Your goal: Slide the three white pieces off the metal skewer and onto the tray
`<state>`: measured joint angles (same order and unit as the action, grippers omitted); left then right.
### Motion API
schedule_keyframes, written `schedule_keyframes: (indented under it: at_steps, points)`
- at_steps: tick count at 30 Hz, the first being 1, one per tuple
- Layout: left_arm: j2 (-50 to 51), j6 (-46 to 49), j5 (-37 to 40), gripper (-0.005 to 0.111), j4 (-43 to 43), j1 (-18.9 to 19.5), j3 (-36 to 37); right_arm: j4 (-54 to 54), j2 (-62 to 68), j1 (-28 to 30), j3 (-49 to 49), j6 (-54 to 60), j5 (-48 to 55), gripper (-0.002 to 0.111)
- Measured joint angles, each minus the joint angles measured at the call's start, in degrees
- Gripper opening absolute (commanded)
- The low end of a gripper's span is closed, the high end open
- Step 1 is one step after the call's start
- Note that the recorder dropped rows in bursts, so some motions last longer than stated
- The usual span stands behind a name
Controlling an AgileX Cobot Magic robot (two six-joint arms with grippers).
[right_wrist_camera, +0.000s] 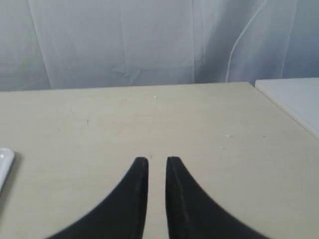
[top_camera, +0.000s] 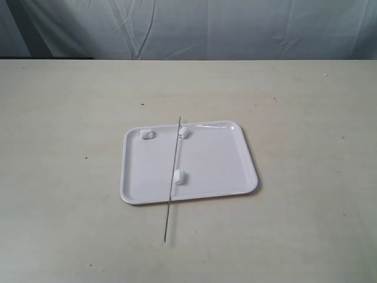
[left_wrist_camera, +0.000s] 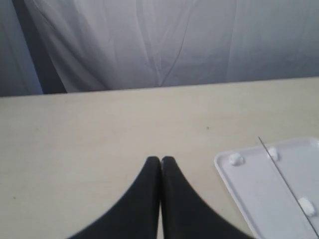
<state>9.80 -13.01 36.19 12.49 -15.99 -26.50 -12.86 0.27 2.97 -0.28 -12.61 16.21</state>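
The white tray lies mid-table. The thin metal skewer rests across it, its near end sticking out over the table. One white piece lies loose in the tray's far left corner, apart from the skewer. Two more white pieces sit right against the skewer; whether they are threaded on it I cannot tell. The left wrist view shows the tray, the skewer and the pieces. My left gripper is shut and empty, over bare table beside the tray. My right gripper stands slightly open, empty.
Neither arm shows in the exterior view. A grey curtain hangs behind the table's far edge. A second white surface adjoins the table in the right wrist view. A corner of the tray shows at that view's edge.
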Motion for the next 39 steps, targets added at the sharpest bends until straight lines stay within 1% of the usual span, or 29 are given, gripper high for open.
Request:
schedule_keyframes:
  at_steps: [3,5,8,10,11,13,15,17,19,21,24,29,33,36,39]
  points:
    - [-2.93,0.00,-3.02,0.000,0.65,4.36,1.13,0.99,0.00,0.00,0.16,1.66,1.74,0.014]
    - [-6.08,0.00,-4.37,0.000,0.87,7.17,3.13,2.17,0.00,0.00,0.16,2.06,2.10,0.014]
    - [-9.16,0.00,-7.11,0.000,0.87,9.81,7.62,4.16,0.00,0.00,0.16,2.47,2.23,0.014]
    - [-9.39,0.00,-9.86,0.000,0.59,10.40,10.46,7.29,0.00,0.00,0.16,5.18,2.23,0.014]
    - [-9.49,0.00,-13.68,0.000,0.21,10.48,13.33,10.50,0.00,0.00,0.16,8.98,2.23,0.014]
    - [-9.49,0.00,-17.52,0.000,-0.17,10.52,16.36,12.45,0.00,0.00,0.16,12.61,2.23,0.014]
    - [-9.52,0.00,-19.81,0.000,-0.17,10.61,19.15,13.32,0.00,0.00,0.16,13.27,2.23,0.014]
    - [-9.52,0.00,-21.92,0.000,-1.03,10.61,23.60,14.52,0.00,0.00,0.16,12.61,3.28,0.014]
    - [-9.52,-0.13,-23.20,0.000,-1.85,10.61,25.78,15.75,0.00,0.00,0.16,12.61,4.64,0.014]
    - [-9.52,-0.13,-23.20,0.000,-2.28,10.61,26.17,16.41,0.00,0.00,0.16,12.61,5.16,0.014]
    - [-9.52,-0.13,-22.94,0.000,-3.23,10.61,26.30,16.41,0.00,-1.55,0.16,13.11,5.30,0.014]
    - [-9.52,-0.13,-22.94,0.000,-7.75,10.61,26.30,16.41,0.00,-3.33,0.16,13.46,5.42,0.014]
    - [-9.52,-0.01,-22.94,0.000,-9.50,10.73,26.30,16.41,0.00,-4.35,0.16,13.70,5.42,0.014]
    - [-9.52,1.35,-22.94,0.000,-10.10,11.96,26.30,16.41,0.00,-4.58,0.16,13.70,5.42,0.014]
    - [-9.52,3.74,-22.94,0.000,-10.65,14.88,26.30,16.41,0.00,-4.58,0.16,13.70,5.42,0.014]
